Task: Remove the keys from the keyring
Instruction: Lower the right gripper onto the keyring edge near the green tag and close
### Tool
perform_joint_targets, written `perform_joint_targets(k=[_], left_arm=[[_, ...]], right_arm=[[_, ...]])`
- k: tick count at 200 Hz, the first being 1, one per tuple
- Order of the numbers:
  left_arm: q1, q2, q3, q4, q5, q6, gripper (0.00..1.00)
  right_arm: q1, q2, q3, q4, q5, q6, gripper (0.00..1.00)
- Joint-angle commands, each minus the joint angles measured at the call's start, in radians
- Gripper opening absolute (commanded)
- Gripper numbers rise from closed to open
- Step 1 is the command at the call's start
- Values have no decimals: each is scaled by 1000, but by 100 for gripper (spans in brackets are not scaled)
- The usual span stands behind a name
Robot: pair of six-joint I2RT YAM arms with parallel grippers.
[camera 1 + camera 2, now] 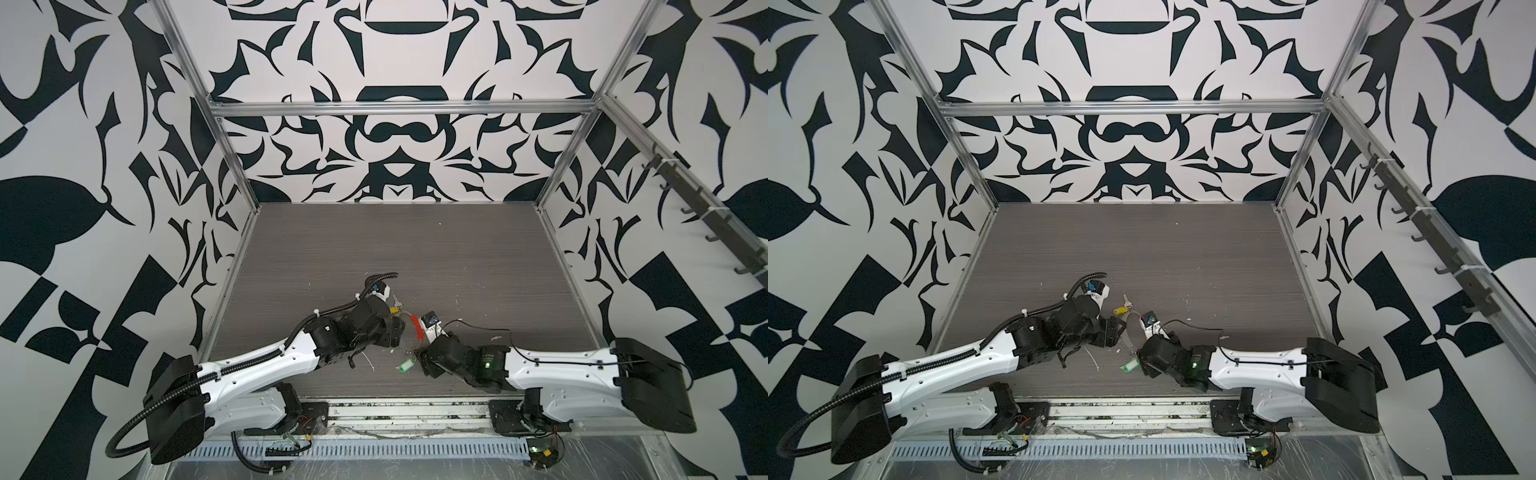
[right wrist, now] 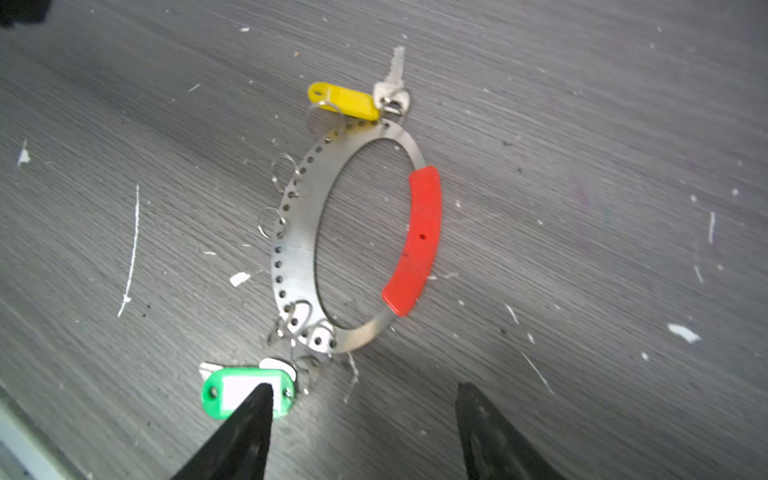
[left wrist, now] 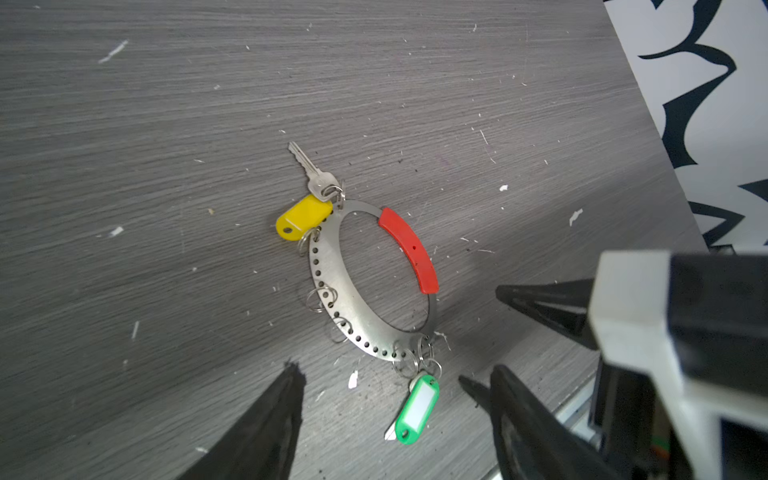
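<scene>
Nearest your wrist cameras stand the black tapered fingers. The left gripper (image 3: pixel 395 368) has its jaws spread wide and holds nothing. The right gripper (image 2: pixel 362 385) is likewise spread and empty. One fingertip (image 2: pixel 257 415) of the right gripper overlaps the green plastic tag (image 2: pixel 214 399) in the right wrist view; you cannot tell from this whether it touches.

The keyring (image 3: pixel 332 286) is a flat grey metal hoop with a row of small holes along its broad side and a curved red plastic sleeve (image 3: pixel 409 249) on its narrow side. It lies flat on the grey wood-grain tabletop (image 1: pixel 415 249), between the two grippers and towards the front edge. Neither gripper touches it.

Both keys are hooked to it. The silver key (image 3: pixel 309 170) and its yellow plastic tag (image 3: pixel 303 218) hang by a small split ring at one end of the holed band, the end farther from the arm bases. The green plastic tag (image 1: pixel 404 368) sits at the nearer end, just beside the right gripper in both top views. Only the pale tip and part of the head of the second key (image 3: pixel 390 434) show from under it. Empty split rings (image 3: pixel 320 298) hang in holes between. White flecks of debris (image 3: pixel 352 379) are scattered over the tabletop.
</scene>
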Motion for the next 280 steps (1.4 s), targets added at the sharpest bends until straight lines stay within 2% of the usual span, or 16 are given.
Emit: perform_joint_targets(k=[1, 72, 113, 165, 207, 256, 280], left_arm=[[0, -10, -23, -45, -32, -12, 74], [1, -13, -34, -39, -36, -11, 75], [1, -10, -41, -31, -37, -11, 75], [0, -5, -44, -31, -36, -11, 75], [0, -2, -45, -22, -26, -11, 75], [1, 5, -45, -16, -15, -14, 75], [0, 9, -44, -11, -9, -15, 75]], right_arm=[[30, 48, 60, -1, 78, -27, 72], [43, 118, 64, 23, 41, -28, 63], [62, 153, 74, 48, 21, -45, 62], [62, 193, 90, 48, 53, -38, 58], [62, 215, 104, 60, 65, -47, 50], [61, 216, 103, 75, 82, -59, 33], [58, 213, 98, 84, 89, -63, 31]])
